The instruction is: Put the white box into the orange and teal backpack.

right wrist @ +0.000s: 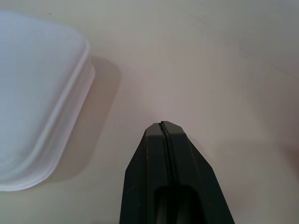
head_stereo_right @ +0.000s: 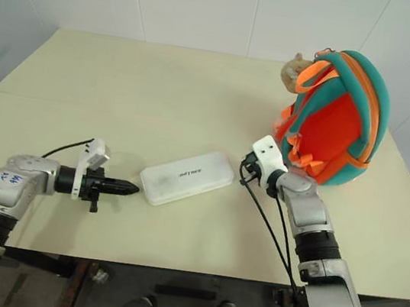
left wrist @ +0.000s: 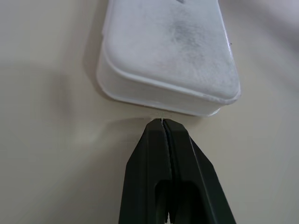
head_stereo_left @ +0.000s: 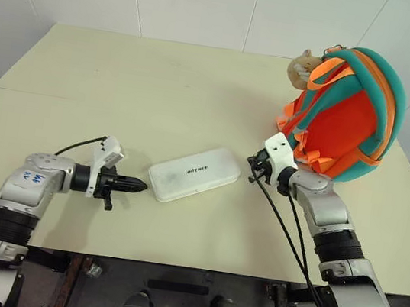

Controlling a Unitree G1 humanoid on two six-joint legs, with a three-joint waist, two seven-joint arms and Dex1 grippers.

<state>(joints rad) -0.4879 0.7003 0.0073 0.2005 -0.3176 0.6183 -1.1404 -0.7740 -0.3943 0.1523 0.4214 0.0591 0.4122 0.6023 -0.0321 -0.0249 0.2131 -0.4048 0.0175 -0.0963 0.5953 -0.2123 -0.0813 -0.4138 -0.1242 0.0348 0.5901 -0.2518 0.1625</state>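
The white box (head_stereo_left: 194,173) lies flat in the middle of the beige table, its lettered lid up. My left gripper (head_stereo_left: 141,186) is shut and empty, low over the table, its tip just short of the box's left end (left wrist: 173,51). My right gripper (right wrist: 162,125) is shut too, pointing at bare table beside the box's right end (right wrist: 37,102), a small gap away. Upright at the back right stands the orange and teal backpack (head_stereo_left: 345,120), a tan plush charm (head_stereo_left: 303,68) hanging at its top. The backpack's opening cannot be seen from here.
The table (head_stereo_left: 122,87) runs wide to the left and back, with a seam across it. White wall panels rise behind it. Black cables (head_stereo_left: 286,227) trail along my right arm over the table's front edge.
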